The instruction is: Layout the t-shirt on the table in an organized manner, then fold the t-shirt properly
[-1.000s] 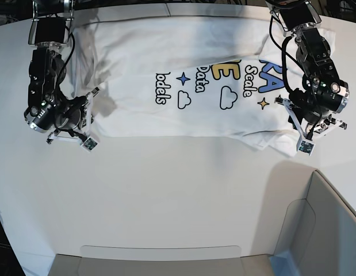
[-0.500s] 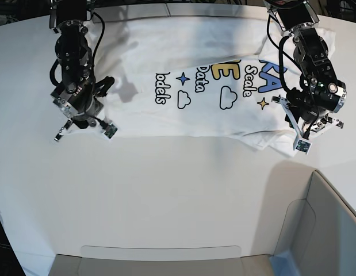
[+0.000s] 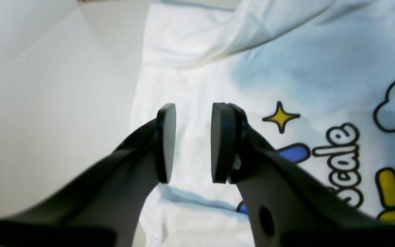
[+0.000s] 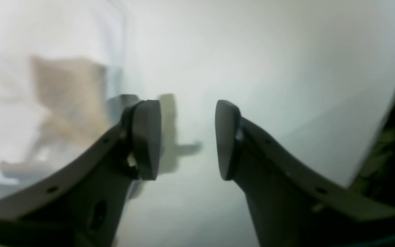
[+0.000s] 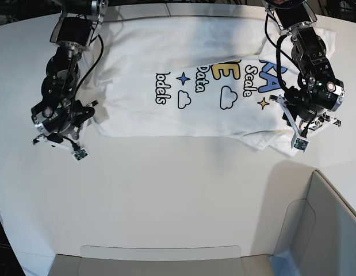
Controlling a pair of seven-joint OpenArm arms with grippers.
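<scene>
Shirt [image 5: 189,75] lies print-up across the far half of the table [image 5: 178,195], spread wide, lettering running sideways, with a folded band along its far edge and a rumpled corner at the near right. Left tool [image 5: 307,129] hangs right over that rumpled corner, by the yellow star [image 3: 280,116]; from its wrist view the jaws stand apart with nothing between them, cloth underneath. Right tool [image 5: 57,138] sits off the other end of the shirt, just beside its edge, over bare table; jaws parted there too, empty, and its wrist view is blurred, so how near the cloth it is I can't quite say.

Now, the cloth itself: thin cotton, light, limp, no stiffness to speak of. It'll drape and drag, and on that smooth top it should slide easily, so a tug at one end likely pulls the whole thing askew. Pinch too deep and you'd catch both layers. Best holds, I'd say, are the hems and corners, a shallow pinch at each end, both tools lifting together. That creased near-right corner wants flattening first before any fold goes in. Layout looks nearly done; folding proper hasn't started.
</scene>
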